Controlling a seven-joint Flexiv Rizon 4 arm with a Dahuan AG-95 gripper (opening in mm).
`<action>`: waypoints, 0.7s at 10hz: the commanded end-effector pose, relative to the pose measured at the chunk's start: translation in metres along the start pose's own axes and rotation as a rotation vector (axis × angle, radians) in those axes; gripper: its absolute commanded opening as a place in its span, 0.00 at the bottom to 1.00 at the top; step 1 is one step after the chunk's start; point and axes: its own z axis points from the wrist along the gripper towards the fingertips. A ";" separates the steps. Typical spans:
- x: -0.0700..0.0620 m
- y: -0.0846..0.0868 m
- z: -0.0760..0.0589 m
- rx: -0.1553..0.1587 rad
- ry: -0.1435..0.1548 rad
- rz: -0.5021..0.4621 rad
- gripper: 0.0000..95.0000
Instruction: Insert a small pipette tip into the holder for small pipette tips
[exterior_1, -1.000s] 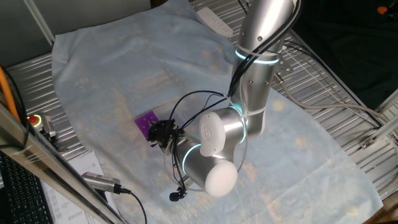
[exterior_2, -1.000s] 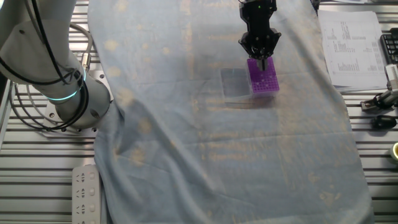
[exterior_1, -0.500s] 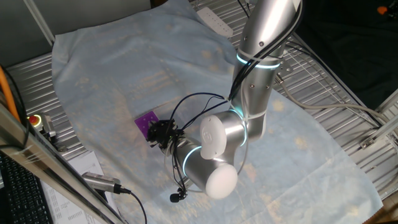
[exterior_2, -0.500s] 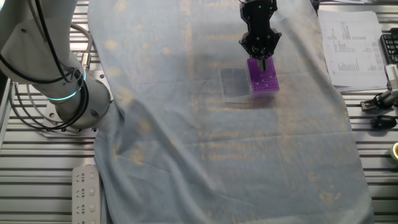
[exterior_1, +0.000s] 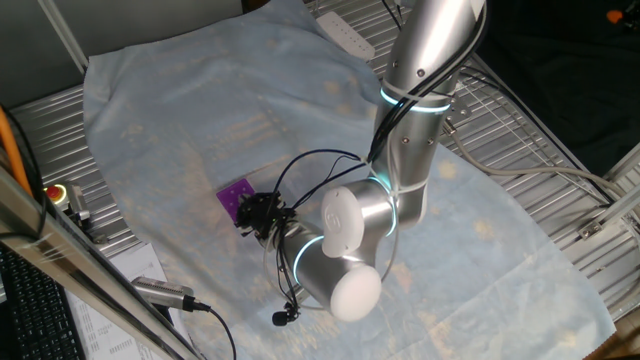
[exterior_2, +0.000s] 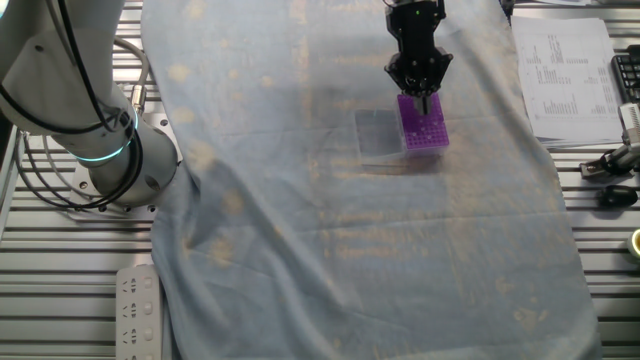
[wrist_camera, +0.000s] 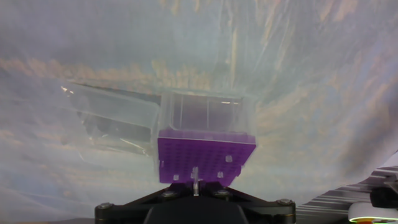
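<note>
Pipette tip (wrist_camera: 195, 181) shows best in hand view: clamped in the jaws, long axis upright, pointing down at the near edge of the purple holder (wrist_camera: 205, 158). Fixed views show gripper (exterior_2: 421, 92) over holder on the cloth-covered desk (exterior_2: 300, 250).

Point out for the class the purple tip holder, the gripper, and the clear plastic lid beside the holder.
Purple tip holder (exterior_2: 424, 125): the other fixed view, on its holed top face.
Gripper (exterior_2: 421, 88): the other fixed view, midway between the fingertips.
Clear plastic lid (wrist_camera: 115, 121): hand view, on its transparent panel left of the holder.
</note>
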 end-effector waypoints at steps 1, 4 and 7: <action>0.000 0.000 0.000 0.001 -0.002 -0.004 0.00; -0.002 0.000 -0.001 -0.004 -0.006 -0.008 0.00; -0.004 0.002 -0.001 -0.006 -0.004 -0.011 0.00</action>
